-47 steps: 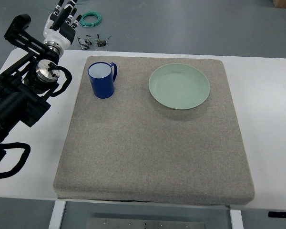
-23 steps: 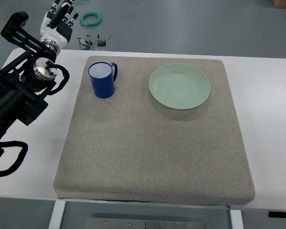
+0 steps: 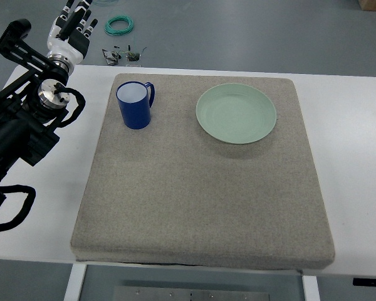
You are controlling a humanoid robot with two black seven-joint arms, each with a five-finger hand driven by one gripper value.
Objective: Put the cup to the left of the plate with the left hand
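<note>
The left hand (image 3: 73,28) hung beyond the table's far-left corner with its fingers extended and loosely together, holding and touching nothing. To its right and somewhat nearer the robot, well apart from it, the blue cup (image 3: 135,105) stood upright on the grey mat (image 3: 200,200), left of the green plate (image 3: 236,113). The cup looked rigid, light and smooth-sided, probably enamel; gripping round its body, opposite the handle, seemed safest.
</note>
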